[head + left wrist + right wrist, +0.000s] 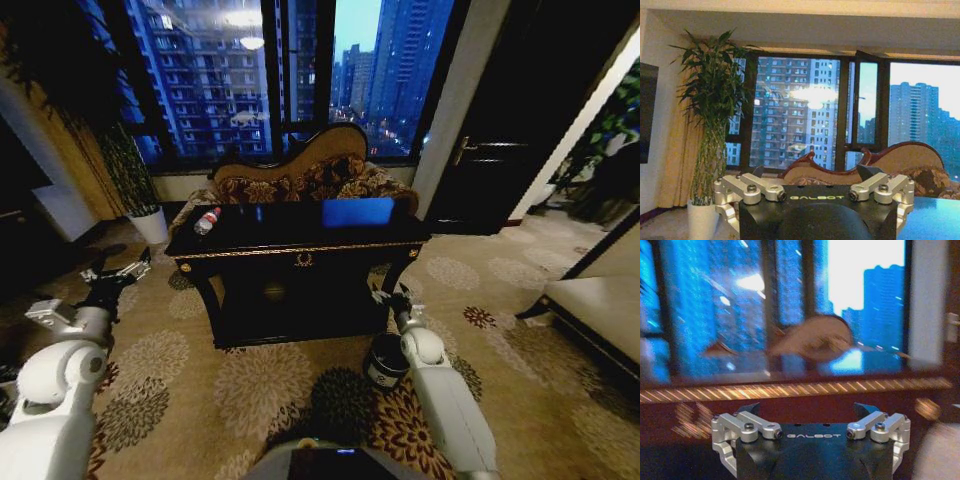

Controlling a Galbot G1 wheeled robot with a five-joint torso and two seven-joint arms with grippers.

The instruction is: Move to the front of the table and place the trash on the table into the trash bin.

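Note:
The glossy black table (300,243) with gold trim stands ahead at mid-view. On its left end lies the trash, a clear bottle (207,221) with a red cap. The dark round trash bin (384,362) with a pale label sits on the carpet by the table's right front leg. My left gripper (118,272) hangs open off the table's left front corner, higher than the tabletop (932,215). My right gripper (390,297) is open just above the bin, facing the table's gold-trimmed front edge (790,390). Both wrist views show the fingers spread with nothing between them.
A patterned curved-back sofa (300,175) stands right behind the table under the windows. A tall plant in a white pot (150,225) is at the back left. A pale bench (590,310) lies to the right, a dark door (500,120) beyond it. Floral carpet surrounds the table.

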